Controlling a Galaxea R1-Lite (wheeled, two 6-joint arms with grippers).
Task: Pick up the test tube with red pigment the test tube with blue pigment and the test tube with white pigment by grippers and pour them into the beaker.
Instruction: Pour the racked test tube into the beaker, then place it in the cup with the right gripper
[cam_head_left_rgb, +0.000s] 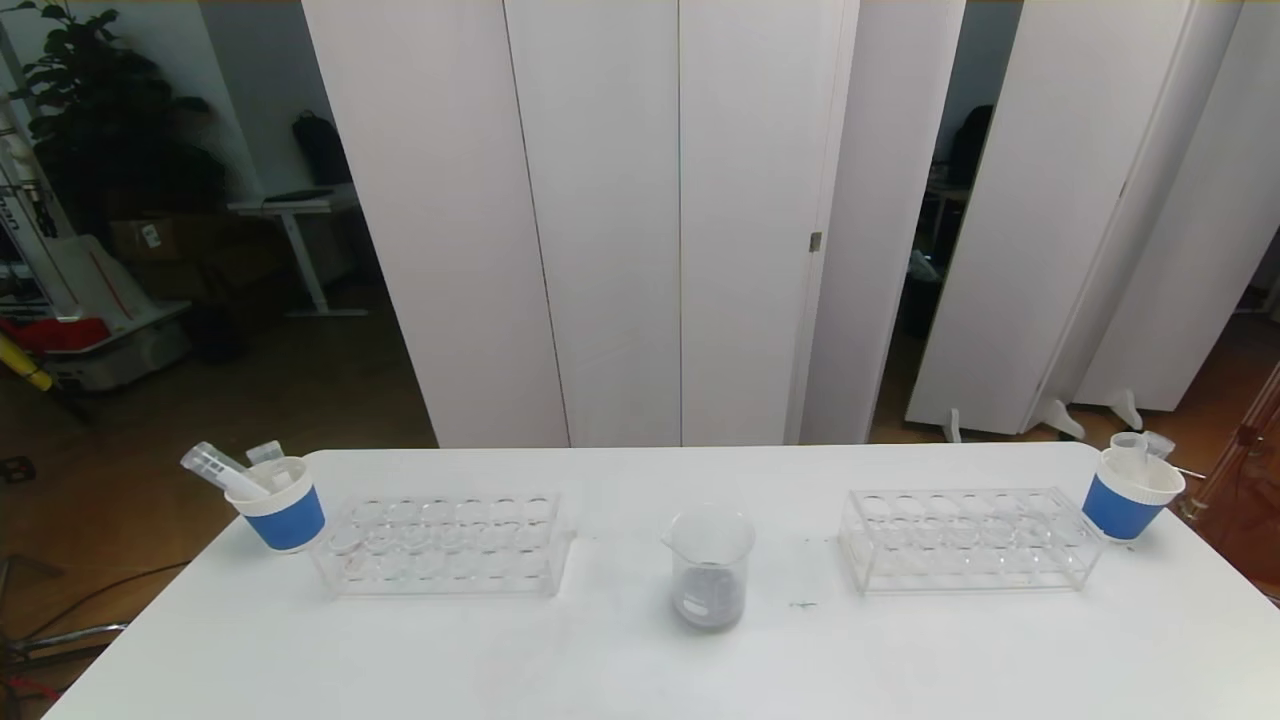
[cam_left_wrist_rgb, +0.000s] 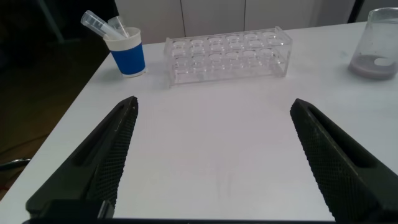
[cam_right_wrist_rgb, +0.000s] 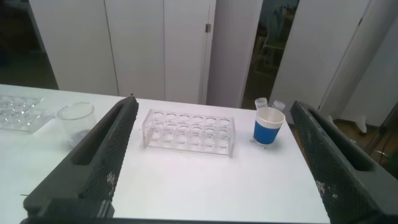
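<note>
beaker (cam_head_left_rgb: 709, 580) is standing at the table's (cam_head_left_rgb: 620, 670) centre holding greyish liquid; emptied tubes are leaning in the blue cups at nine (cam_head_left_rgb: 283, 510) and three o'clock (cam_head_left_rgb: 1128, 500). both grippers, left (cam_left_wrist_rgb: 214, 155) and right (cam_right_wrist_rgb: 214, 155), are hovering with jaws wide; pouring seems finished, so retreating gently is sensible.

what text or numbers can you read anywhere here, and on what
None can be read.
Beaker: faint white printed marks, too blurred to read.
Tube in the left cup: dark graduation marks, too small to read.
Both racks and the right cup: no text visible.
</note>
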